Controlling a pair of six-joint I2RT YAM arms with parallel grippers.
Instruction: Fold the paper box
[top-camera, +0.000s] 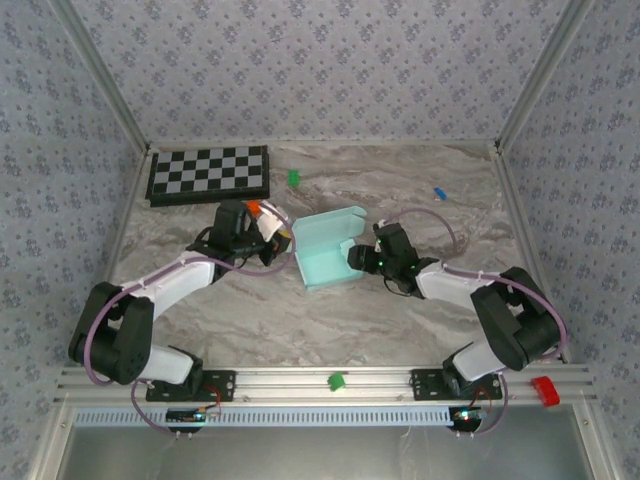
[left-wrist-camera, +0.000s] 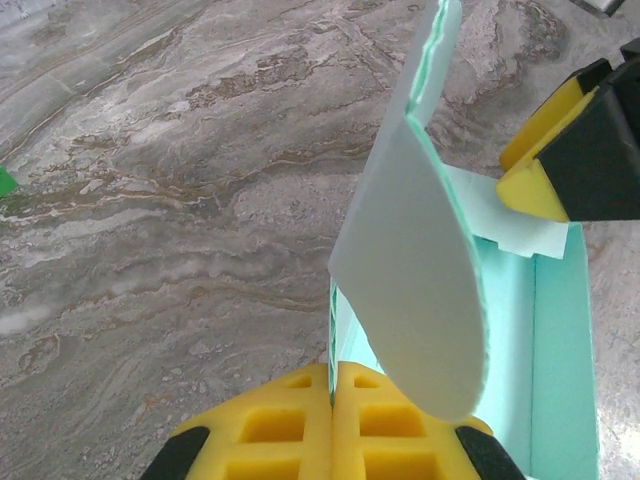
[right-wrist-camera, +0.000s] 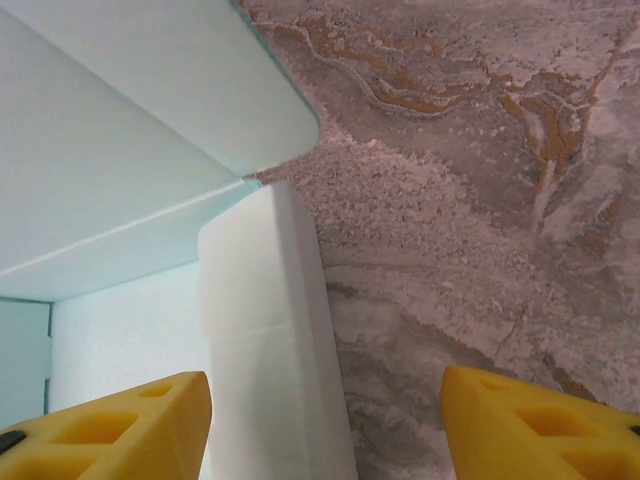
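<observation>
The paper box (top-camera: 327, 252) is pale blue-green card, partly formed, standing open in the middle of the table with its lid flap raised at the back. My left gripper (top-camera: 289, 240) is at the box's left side, shut on the left edge of the raised lid; its fingertips (left-wrist-camera: 332, 388) meet on the card. A rounded flap (left-wrist-camera: 415, 290) curls over them. My right gripper (top-camera: 356, 258) is at the box's right side, open. In the right wrist view its yellow fingers (right-wrist-camera: 120, 430) straddle a white upright side flap (right-wrist-camera: 270, 350) of the box (right-wrist-camera: 120, 150) without pinching it.
A black-and-white checkerboard (top-camera: 209, 175) lies at the back left. Small green (top-camera: 293, 178) and blue (top-camera: 438, 194) pieces lie behind the box. A green block (top-camera: 337, 380) and a red block (top-camera: 544, 390) sit on the front rail. Patterned walls close in the sides.
</observation>
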